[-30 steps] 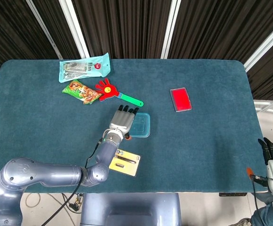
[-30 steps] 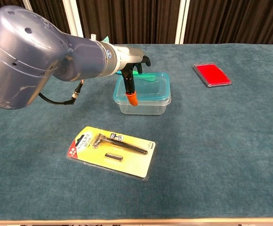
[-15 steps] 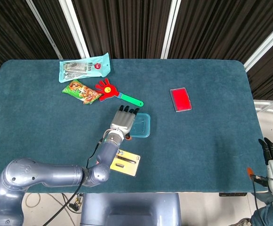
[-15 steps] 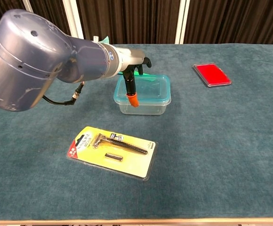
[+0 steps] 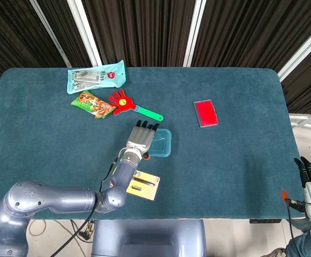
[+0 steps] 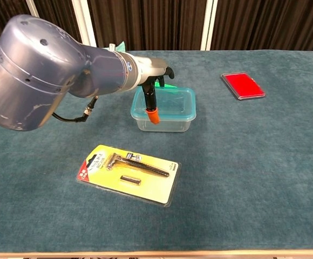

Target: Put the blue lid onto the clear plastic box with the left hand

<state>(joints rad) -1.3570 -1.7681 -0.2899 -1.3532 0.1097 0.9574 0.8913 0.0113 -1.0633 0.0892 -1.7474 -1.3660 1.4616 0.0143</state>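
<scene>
By the box in the middle of the table, the left hand has slid back a little, fingers flat, holding nothing. The blue lid sits on the clear plastic box; job looks done.

Clear plastic box upright mid-counter, rectangular, rounded corners. Blue lid translucent teal, lying flat and level on the box rim, covering the opening.
</scene>
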